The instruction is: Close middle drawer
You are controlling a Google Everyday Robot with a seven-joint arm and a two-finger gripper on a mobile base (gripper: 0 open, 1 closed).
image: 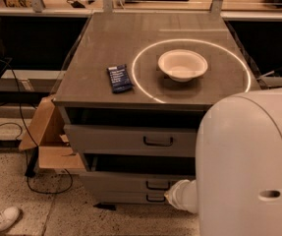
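Note:
The middle drawer is a low grey front panel with a small dark loop handle. It stands pulled out a little, under the taller top drawer, which is also pulled out. My gripper is at the end of the white arm, low against the right part of the middle drawer's front, beside its handle. The arm's big white shell hides the cabinet's right side.
On the cabinet top sit a white bowl inside a light ring and a dark blue packet. A bottom drawer handle shows below. A cardboard box, cables and a white shoe are on the floor at left.

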